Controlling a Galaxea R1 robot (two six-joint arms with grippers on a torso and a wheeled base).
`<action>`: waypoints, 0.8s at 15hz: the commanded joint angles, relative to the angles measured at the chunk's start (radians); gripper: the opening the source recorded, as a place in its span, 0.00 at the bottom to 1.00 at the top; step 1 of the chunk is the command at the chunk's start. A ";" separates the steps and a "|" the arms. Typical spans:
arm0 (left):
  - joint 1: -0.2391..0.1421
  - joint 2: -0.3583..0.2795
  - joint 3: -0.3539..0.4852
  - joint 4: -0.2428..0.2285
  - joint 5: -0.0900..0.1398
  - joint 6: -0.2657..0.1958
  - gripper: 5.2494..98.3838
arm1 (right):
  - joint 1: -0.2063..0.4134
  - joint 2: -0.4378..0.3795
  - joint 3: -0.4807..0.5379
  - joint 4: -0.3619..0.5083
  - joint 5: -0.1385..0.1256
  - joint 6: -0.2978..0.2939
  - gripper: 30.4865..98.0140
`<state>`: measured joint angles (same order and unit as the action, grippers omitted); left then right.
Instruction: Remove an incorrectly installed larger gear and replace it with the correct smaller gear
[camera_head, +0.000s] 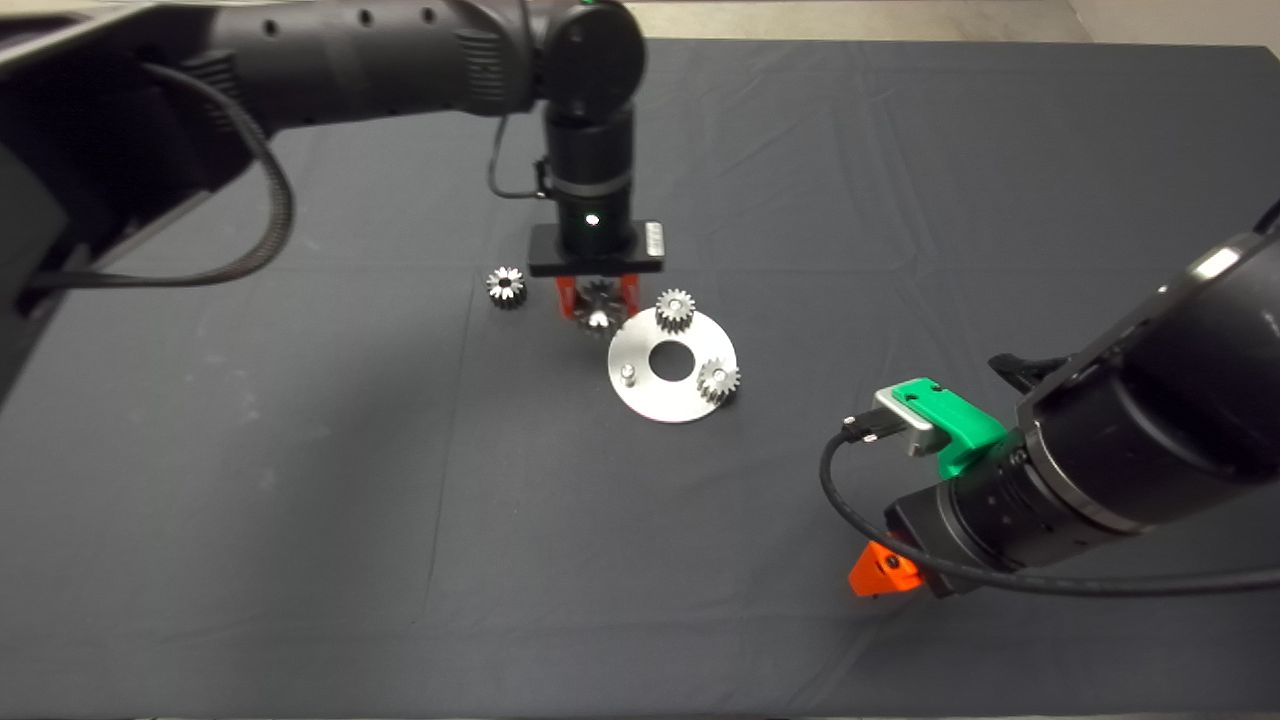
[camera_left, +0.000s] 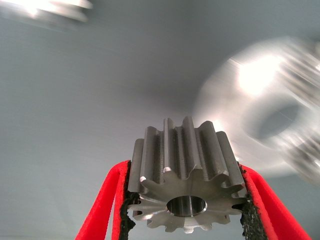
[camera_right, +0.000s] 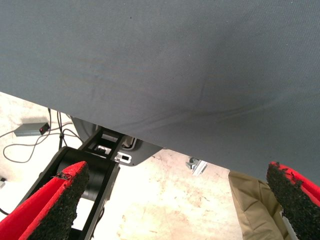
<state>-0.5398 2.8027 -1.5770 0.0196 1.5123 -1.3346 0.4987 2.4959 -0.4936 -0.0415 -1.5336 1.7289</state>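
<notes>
My left gripper (camera_head: 598, 300) hovers just off the far-left rim of the round steel plate (camera_head: 650, 400), shut on the larger gear (camera_head: 598, 308). In the left wrist view the larger gear (camera_left: 175, 150) shows bold teeth and a dark centre hole, clamped between the red fingers (camera_left: 107, 200). A smaller gear (camera_head: 506, 287) lies loose on the mat to the left. Two smaller gears (camera_head: 675, 310) (camera_head: 718, 380) sit on the plate, and one peg (camera_head: 628, 374) stands bare. My right gripper (camera_head: 880, 578) waits open at the lower right.
The plate (camera_left: 225, 100) is blurred in the left wrist view. The right wrist view shows my right gripper (camera_right: 177, 167) over the mat's edge (camera_right: 150, 135), with floor, cables and a black base beyond. The dark mat (camera_head: 300, 500) spreads wide around the plate.
</notes>
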 joint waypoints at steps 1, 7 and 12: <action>-0.028 -0.124 0.056 -0.014 0.086 0.029 0.37 | 0.021 0.002 0.003 -0.005 -0.085 0.006 0.94; 0.037 -0.164 0.062 0.016 0.086 0.045 0.37 | 0.021 0.000 0.005 -0.005 -0.085 0.006 0.94; 0.045 -0.176 0.067 0.020 0.086 0.046 0.37 | 0.020 0.001 0.002 -0.005 -0.085 0.006 0.94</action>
<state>-0.4681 2.6322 -1.5240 0.0355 1.5168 -1.2955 0.4991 2.4964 -0.4936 -0.0417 -1.5328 1.7289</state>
